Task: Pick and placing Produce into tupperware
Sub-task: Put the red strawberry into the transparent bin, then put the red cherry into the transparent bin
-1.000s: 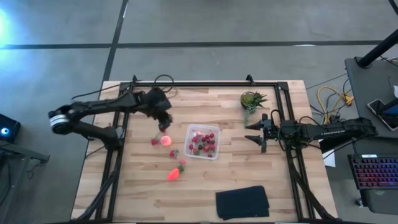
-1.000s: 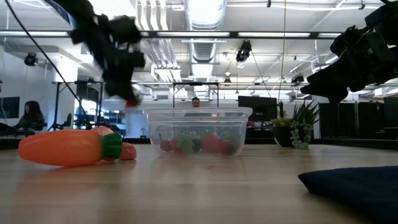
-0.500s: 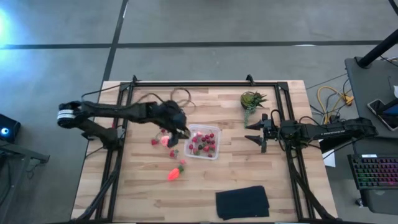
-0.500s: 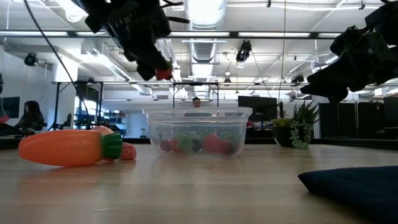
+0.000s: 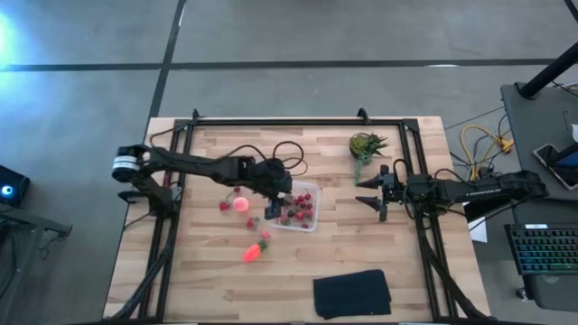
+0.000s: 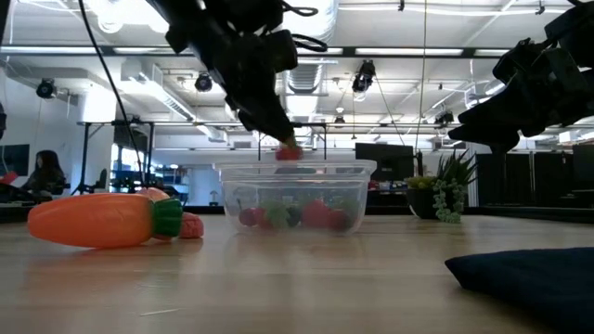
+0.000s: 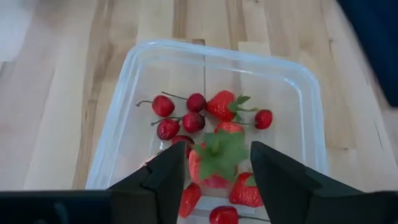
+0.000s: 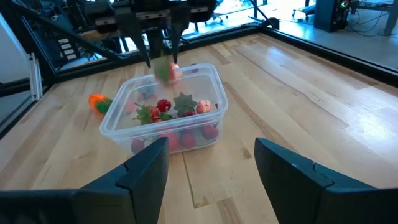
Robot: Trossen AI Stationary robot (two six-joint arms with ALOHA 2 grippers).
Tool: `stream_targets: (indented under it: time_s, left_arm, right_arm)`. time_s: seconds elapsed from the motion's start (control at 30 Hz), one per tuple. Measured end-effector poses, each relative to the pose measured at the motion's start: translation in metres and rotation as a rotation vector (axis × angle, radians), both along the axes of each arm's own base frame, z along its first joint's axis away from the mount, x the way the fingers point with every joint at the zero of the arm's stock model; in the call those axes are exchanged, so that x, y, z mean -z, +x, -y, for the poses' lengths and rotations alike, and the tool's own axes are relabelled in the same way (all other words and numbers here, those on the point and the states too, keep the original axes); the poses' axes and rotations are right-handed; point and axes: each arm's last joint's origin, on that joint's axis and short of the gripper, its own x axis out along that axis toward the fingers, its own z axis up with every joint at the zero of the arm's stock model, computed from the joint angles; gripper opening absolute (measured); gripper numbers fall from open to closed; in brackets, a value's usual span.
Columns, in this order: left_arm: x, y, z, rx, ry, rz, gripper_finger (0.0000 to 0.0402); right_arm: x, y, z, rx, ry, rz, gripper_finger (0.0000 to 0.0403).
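- High view: my left gripper (image 5: 275, 197) is hovering over the tupperware (image 5: 305, 217), at its side facing the left edge of the tabletop. The tupperware is sitting about mid-tabletop with red berries (image 5: 302, 207) in it. A pink-orange round fruit (image 5: 240, 204) and a carrot-like piece (image 5: 255, 251) are lying out on the wood, left of the tupperware. My right gripper (image 5: 373, 192) is waiting near the right edge, just by the potted plant (image 5: 366, 144).
- Low view: I'm hanging a strawberry (image 6: 289, 153) right at the tupperware's rim. The carrot-like piece is lying on its side toward the left edge, and a black cloth (image 6: 529, 269) is lying toward the right.
- Left wrist view: my fingers (image 7: 165, 180) are standing spread, a touch wider than the strawberry between them, straight above the berries inside.
- Right wrist view: my right fingers (image 8: 146, 171) are gaping wide with nothing in them, facing the tupperware from well apart.
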Motion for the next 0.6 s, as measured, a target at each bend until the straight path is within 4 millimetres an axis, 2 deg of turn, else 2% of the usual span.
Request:
stream_targets:
  time_s: [0.2, 0.3, 0.4, 0.5, 0.6]
  left_arm:
    - [-0.011, -0.007, -0.001, -0.062, 0.019, 0.01, 0.0228]
    - [-0.012, -0.025, -0.004, -0.157, 0.016, -0.137, 0.0246]
    - [-0.012, -0.051, -0.007, -0.234, 0.056, -0.336, 0.0243]
    - [-0.007, -0.076, -0.009, -0.337, 0.167, -0.502, 0.022]
    - [-0.005, -0.091, -0.015, -0.524, 0.137, -0.543, 0.0188]
  right_arm:
    - [0.0, 0.0, 0.0, 0.0, 0.0, 0.0, 0.0228]
    - [0.0, 0.0, 0.0, 0.0, 0.0, 0.0, 0.0228]
    - [0.0, 0.0, 0.0, 0.0, 0.0, 0.0, 0.0228]
    - [0.0, 0.0, 0.0, 0.0, 0.0, 0.0, 0.0228]
    - [0.0, 0.0, 0.0, 0.0, 0.0, 0.0, 0.0228]
